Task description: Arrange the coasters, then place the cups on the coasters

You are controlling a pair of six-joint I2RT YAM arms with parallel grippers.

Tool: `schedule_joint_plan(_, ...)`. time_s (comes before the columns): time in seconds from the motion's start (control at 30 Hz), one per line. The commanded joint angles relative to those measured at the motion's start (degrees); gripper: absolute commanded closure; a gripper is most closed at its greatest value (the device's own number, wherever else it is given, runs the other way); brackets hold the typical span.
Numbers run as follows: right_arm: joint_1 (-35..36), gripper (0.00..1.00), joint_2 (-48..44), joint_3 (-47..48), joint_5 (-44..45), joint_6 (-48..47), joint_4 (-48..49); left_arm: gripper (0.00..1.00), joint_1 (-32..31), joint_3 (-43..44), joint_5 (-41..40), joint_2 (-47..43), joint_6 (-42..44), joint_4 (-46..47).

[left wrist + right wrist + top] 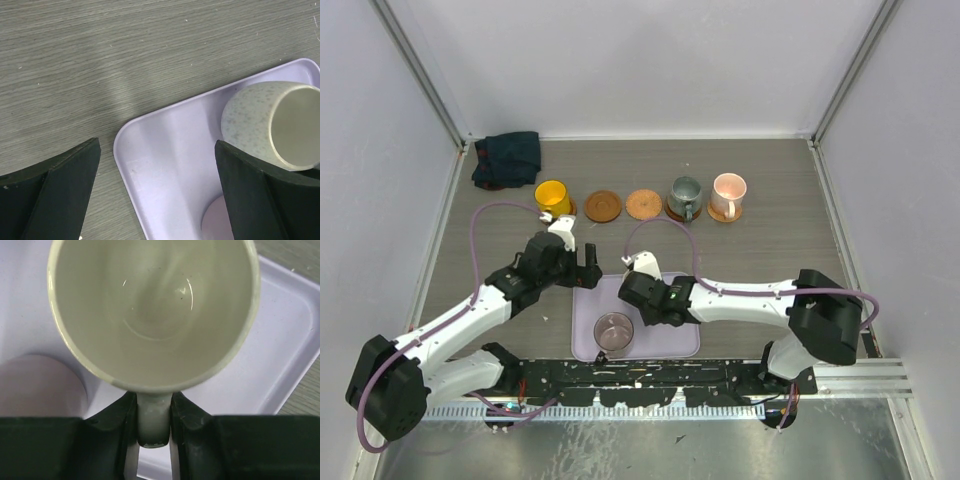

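- Overhead view: along the far side of the counter [770,250] the row reads, left to right: yellow cup [552,197] on a coaster, left bare coaster [603,206], right bare coaster [643,204], grey-green cup [685,197] and pink cup [728,195], each on its own coaster.
- Overhead view: the lavender tray [675,340] lies near, between the arms, with the mauve cup [614,331] upright in its near-left part. The right tool [638,290] hangs over the tray's middle and hides its load. The left tool [582,268] sits just beside the tray's far-left corner.
- Left wrist view: the left tool [157,145] stands wide and empty, one finger over the counter and the other over the tray's corner [122,135]. The cream-white cup [270,125] shows at the right above the tray, tilted with its mouth turned sideways.
- Right wrist view: the right tool [154,412] is narrow, pinching the handle of the cream-white cup [155,315]. The mouth faces the camera, so the cup's long axis runs roughly toward the wrist, not vertical.
- Judgement: both bare coasters lie on the far side of the held cup, beyond the tray's far edge. The right bare coaster is the nearer to the right arm. The cup likely needs turning base-down before it is set down.
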Motion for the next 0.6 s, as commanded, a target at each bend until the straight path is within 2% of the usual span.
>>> schedule_joint_plan(0.0, 0.17, 0.63, 2.12, -0.14, -2.45, 1.15, -3.04, 0.02, -0.28, -0.31, 0.11, -0.4, -0.67, 3.02)
schedule_joint_plan(0.07, 0.13, 0.55, 2.74, 0.09, -2.05, 0.94, -2.92, 0.02, -0.3, -0.45, 0.05, -0.42, -0.67, 3.02)
schedule_joint_plan(0.13, 0.13, 0.53, 3.52, 0.4, -1.52, 0.76, -2.74, 0.02, -0.28, -0.38, 0.07, -0.29, -0.66, 3.1)
schedule_joint_plan(0.57, 0.13, 0.53, 2.86, 2.34, 1.53, 0.61, -2.29, 0.02, -0.3, -0.32, 0.37, 0.4, -0.57, 2.98)
